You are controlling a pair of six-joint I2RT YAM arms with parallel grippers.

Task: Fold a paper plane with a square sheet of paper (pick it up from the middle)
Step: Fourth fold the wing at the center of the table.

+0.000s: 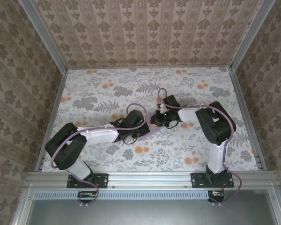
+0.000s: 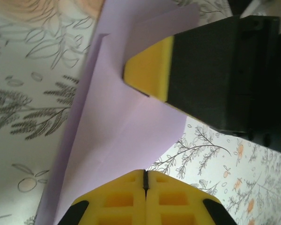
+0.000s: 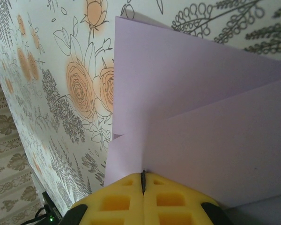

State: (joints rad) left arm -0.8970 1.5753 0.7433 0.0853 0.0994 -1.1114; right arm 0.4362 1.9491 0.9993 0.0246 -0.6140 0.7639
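Observation:
The square sheet of paper [image 2: 117,126] is lilac and folded into a pointed shape with overlapping flaps. It lies on the floral tablecloth at the middle of the table [image 1: 152,131]. My left gripper [image 2: 145,171] is shut, its yellow tips held just above the paper. My right gripper [image 3: 143,172] is shut too, with its tips on the paper [image 3: 201,103] where a flap edge runs. In the left wrist view a yellow finger [image 2: 150,70] of the right gripper presses on the paper's upper part. From above, both grippers [image 1: 147,123] [image 1: 159,119] meet tip to tip over the sheet, hiding most of it.
The floral tablecloth [image 1: 103,93] covers the table. Patterned walls with metal frame posts [image 1: 51,117] close it in on the left, back and right. Both arms' elbows [image 1: 65,145] [image 1: 215,123] stand near the front.

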